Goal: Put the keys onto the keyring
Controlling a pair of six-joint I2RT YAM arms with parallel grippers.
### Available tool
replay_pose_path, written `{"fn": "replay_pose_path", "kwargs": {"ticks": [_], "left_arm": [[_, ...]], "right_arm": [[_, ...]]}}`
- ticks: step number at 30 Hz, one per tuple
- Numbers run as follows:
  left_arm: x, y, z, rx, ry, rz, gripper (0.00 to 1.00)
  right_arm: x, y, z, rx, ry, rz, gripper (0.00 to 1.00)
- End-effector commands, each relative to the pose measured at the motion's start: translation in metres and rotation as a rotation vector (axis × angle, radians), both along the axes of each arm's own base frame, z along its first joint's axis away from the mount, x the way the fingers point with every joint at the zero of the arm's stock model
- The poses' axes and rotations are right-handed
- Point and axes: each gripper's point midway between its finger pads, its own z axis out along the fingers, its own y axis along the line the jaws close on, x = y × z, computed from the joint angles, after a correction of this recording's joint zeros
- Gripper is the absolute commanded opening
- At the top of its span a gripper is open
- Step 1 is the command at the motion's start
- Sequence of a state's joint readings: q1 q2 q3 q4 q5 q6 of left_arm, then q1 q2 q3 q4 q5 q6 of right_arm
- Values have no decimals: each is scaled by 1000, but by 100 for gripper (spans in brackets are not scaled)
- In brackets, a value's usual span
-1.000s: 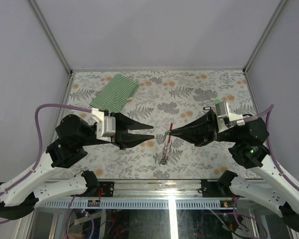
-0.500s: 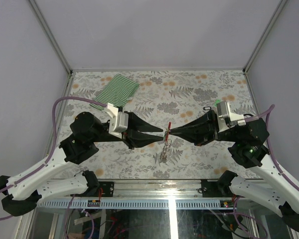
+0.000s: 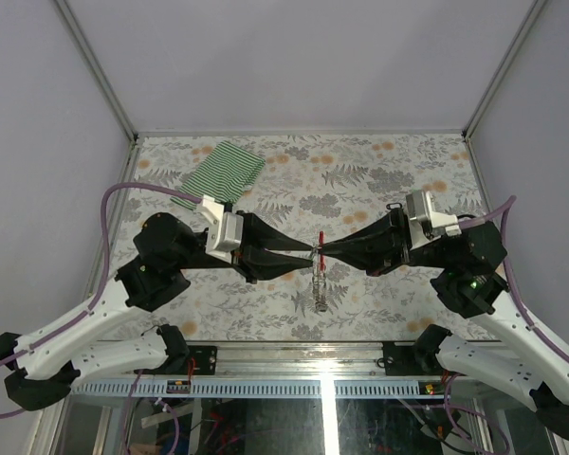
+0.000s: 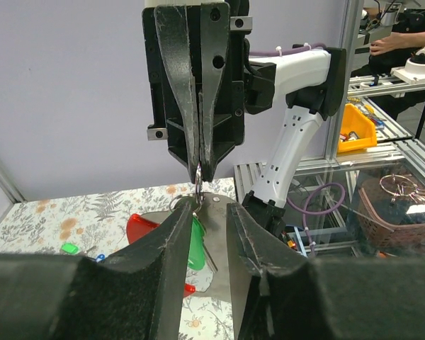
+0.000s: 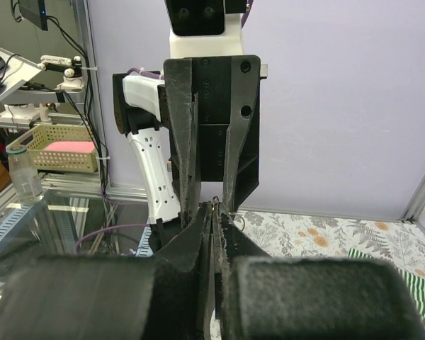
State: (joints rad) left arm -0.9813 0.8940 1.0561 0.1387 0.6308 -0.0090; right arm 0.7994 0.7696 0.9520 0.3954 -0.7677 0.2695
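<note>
Over the middle of the table my right gripper (image 3: 321, 251) is shut on the keyring (image 3: 320, 237). In the left wrist view its tips (image 4: 200, 170) pinch a thin wire ring. A silvery strip (image 4: 219, 234), a green key tag (image 4: 195, 244) and a red piece (image 4: 140, 228) hang under that ring. From above, the silvery chain (image 3: 317, 292) dangles toward the table. My left gripper (image 3: 309, 251) faces the right one tip to tip. Its jaws (image 4: 209, 209) stand a little apart on either side of the ring, and its left finger (image 4: 171, 241) touches the green tag.
A green-and-white striped cloth (image 3: 220, 175) lies at the back left of the flower-patterned table (image 3: 379, 171). A small green item (image 4: 69, 248) lies on the table. Frame posts rise at the back corners, and a glass front edge runs below the arms.
My left arm has swung right until its tips meet the right gripper at the keyring, and its jaws have narrowed slightly. The right gripper has stayed shut and shifted slightly left.
</note>
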Motion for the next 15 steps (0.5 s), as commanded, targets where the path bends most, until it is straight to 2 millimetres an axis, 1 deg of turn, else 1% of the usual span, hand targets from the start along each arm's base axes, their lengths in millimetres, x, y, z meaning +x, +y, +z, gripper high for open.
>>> {"fn": "replay_pose_path", "kwargs": {"ticks": [1, 4, 9, 12, 15], "left_arm": [[-5, 2, 20, -72, -39, -18, 27], [-5, 1, 21, -75, -40, -19, 26], [-4, -1, 21, -73, -37, -21, 21], [-3, -2, 21, -72, -37, -21, 12], [0, -3, 21, -71, -26, -11, 1]], "right_arm": [[-3, -4, 18, 63, -55, -9, 0], [-2, -3, 17, 59, -55, -10, 0], [-1, -2, 13, 50, -52, -12, 0], [0, -2, 12, 47, -53, -17, 0], [0, -2, 11, 43, -53, -20, 0]]}}
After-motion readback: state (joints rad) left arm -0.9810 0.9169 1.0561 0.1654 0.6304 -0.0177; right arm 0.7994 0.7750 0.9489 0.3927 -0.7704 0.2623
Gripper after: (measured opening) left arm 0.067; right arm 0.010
